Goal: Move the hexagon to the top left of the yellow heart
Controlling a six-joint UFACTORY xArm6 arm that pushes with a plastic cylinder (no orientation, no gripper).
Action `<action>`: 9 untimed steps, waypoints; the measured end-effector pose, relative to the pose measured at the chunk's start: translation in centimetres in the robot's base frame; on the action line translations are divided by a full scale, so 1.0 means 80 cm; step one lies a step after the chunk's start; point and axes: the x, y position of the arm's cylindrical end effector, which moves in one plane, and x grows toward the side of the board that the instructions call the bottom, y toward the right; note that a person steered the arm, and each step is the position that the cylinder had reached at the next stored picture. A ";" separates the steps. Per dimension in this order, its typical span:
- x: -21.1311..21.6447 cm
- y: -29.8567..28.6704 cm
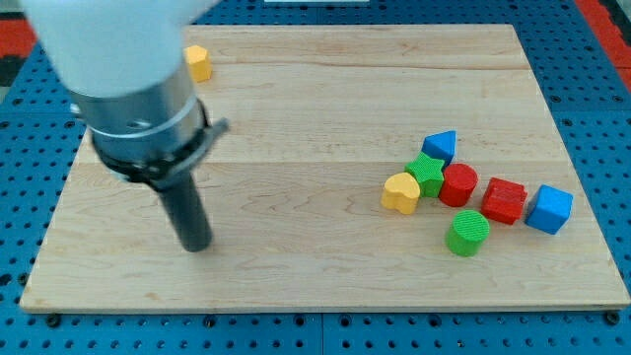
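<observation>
The yellow hexagon point(198, 62) lies near the view's top left, partly hidden behind the arm's white body. The yellow heart point(400, 192) lies right of the middle, at the left end of a cluster of blocks. My tip point(196, 245) rests on the board at the lower left, far left of the heart and well below the hexagon, touching no block.
Around the heart: a green star point(428, 172), a blue triangular block point(441, 146), a red cylinder point(458, 184), a red block point(504, 200), a blue cube point(548, 209) and a green cylinder point(467, 233). The wooden board point(315, 286) sits on a blue pegboard.
</observation>
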 end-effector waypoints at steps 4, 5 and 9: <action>-0.186 -0.127; -0.262 -0.101; -0.390 -0.103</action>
